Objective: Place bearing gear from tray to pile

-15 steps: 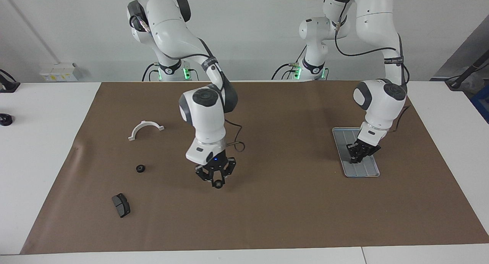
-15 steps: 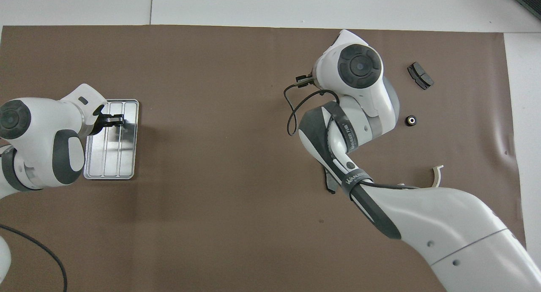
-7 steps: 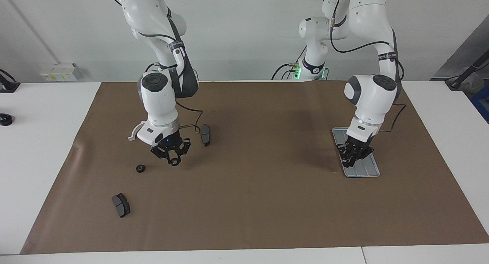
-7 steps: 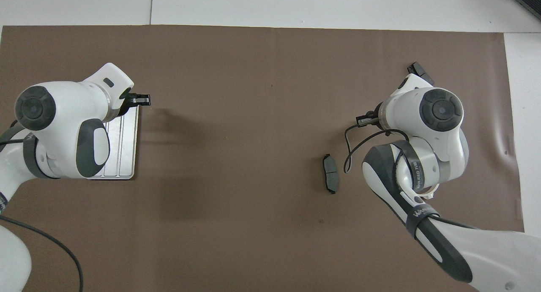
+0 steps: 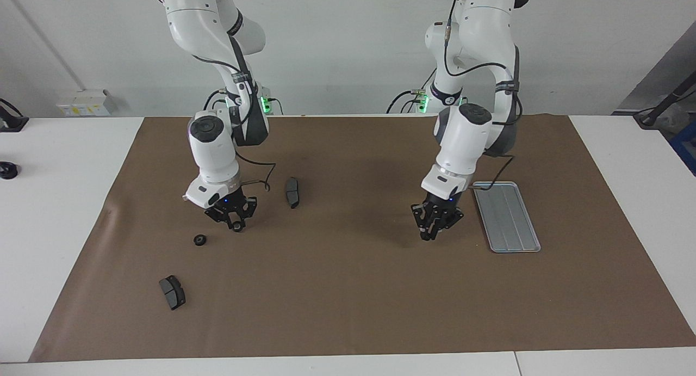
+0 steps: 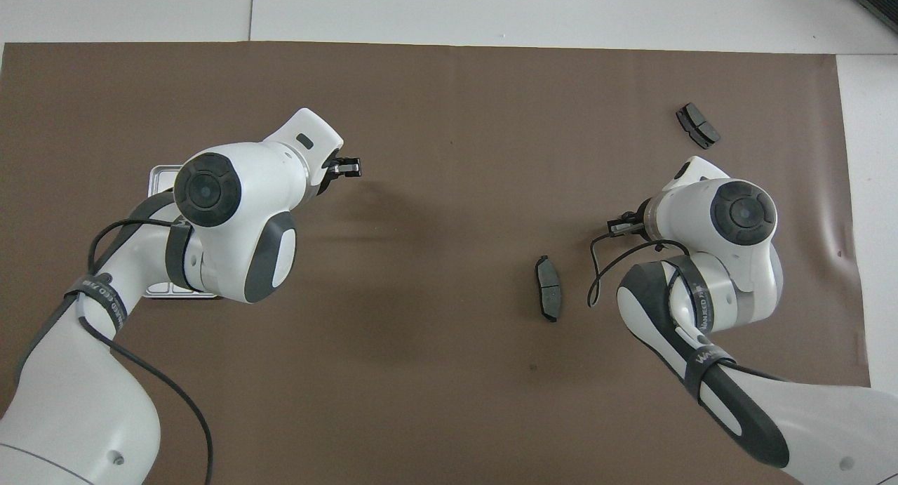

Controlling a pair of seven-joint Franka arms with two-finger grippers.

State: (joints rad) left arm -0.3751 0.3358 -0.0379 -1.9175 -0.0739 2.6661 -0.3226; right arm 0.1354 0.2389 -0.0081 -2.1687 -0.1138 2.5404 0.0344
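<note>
My right gripper (image 5: 235,227) is shut on a small black bearing gear (image 5: 237,228) and hangs low over the brown mat. Just beside it, toward the right arm's end, a second bearing gear (image 5: 200,239) lies alone on the mat, the only sign of a pile. The silver tray (image 5: 507,217) lies toward the left arm's end, and its grooves look bare. My left gripper (image 5: 431,233) is shut over the mat beside the tray, with a small thing held between its fingertips. In the overhead view the left arm covers most of the tray (image 6: 158,174). There the right arm hides both gears.
Two dark brake pads lie on the mat: one (image 5: 172,292) farther from the robots than the lying gear, one (image 5: 292,191) beside my right gripper toward the table's middle. A white curved bracket (image 5: 186,197) peeks out by the right wrist. The mat's edges border white table.
My right gripper carried the gear from the table's middle toward the right arm's end and lower. My left gripper lifted out of the tray and moved toward the middle.
</note>
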